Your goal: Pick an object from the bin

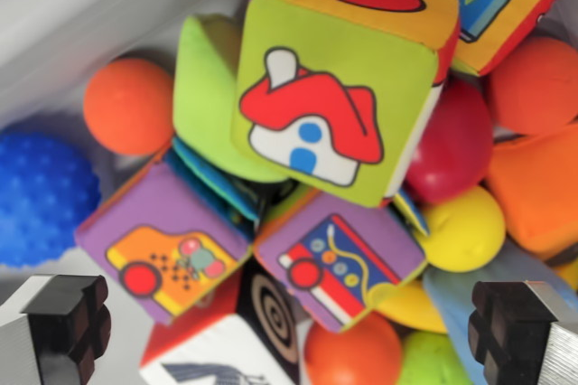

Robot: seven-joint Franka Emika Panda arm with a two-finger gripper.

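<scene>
At the wrist view's left, the pale wall of the bin (99, 14) is seen, with a blue knobbly ball (41, 195) and an orange ball (129, 107) lying against it. The jaws are spread wide and hold nothing, their two pads framing the lower corners. Between and just ahead of them lie two purple soft cubes (163, 240); a green house cube (334, 96), the likeliest target, is stacked beyond. Further right, red, yellow and orange balls are packed in.
</scene>
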